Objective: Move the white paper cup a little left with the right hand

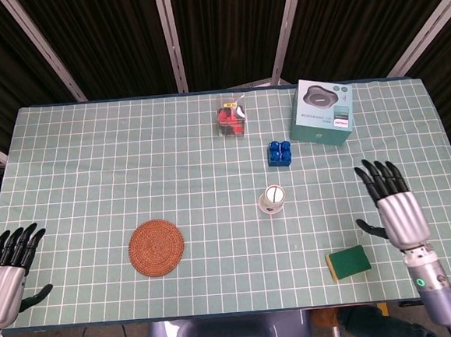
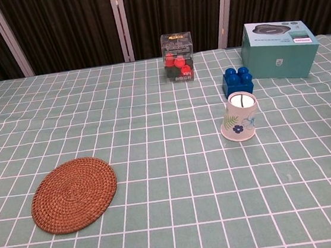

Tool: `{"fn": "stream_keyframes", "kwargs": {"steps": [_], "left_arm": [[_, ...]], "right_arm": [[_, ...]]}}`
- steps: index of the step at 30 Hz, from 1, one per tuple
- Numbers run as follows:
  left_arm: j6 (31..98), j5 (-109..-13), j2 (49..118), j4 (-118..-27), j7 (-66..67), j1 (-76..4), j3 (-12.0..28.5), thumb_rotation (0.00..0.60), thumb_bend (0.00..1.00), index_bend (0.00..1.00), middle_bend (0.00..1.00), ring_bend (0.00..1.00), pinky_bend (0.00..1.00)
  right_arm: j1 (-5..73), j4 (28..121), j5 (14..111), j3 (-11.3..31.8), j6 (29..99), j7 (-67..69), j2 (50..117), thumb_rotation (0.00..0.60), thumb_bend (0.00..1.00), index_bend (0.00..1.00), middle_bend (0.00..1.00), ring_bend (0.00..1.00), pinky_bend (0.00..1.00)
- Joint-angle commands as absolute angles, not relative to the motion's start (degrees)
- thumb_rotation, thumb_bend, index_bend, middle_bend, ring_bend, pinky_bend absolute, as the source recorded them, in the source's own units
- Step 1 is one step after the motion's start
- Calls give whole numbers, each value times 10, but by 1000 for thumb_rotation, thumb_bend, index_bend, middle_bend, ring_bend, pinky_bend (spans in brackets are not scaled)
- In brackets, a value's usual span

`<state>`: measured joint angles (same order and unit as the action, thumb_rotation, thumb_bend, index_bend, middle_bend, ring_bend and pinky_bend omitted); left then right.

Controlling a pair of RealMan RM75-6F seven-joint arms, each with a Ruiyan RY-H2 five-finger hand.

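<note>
**Cup standing free, both robot hands empty**

The white paper cup with blue flower print stands upside down on my checked green bench, just in front of the blue plastic building block. My right robot hand is well to the right of the cup, fingers spread, holding nothing. My left robot hand lies far left of the cup, likewise spread and empty. A round woven rust-coloured mat lies left of the cup.
</note>
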<state>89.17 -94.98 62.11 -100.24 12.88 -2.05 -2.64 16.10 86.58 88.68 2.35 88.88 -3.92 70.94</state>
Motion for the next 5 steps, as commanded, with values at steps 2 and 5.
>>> {"fn": "stream_keyframes", "kwargs": {"steps": [2, 5], "left_arm": [[900, -957, 618, -1006, 126, -18, -26, 600, 0, 0, 0, 0, 0], [904, -956, 618, -1002, 125, -16, -24, 600, 0, 0, 0, 0, 0]], "right_arm": [[117, 879, 888, 7, 927, -31, 680, 600, 0, 0, 0, 0, 0], [96, 868, 885, 2, 940, -37, 683, 600, 0, 0, 0, 0, 0]]}}
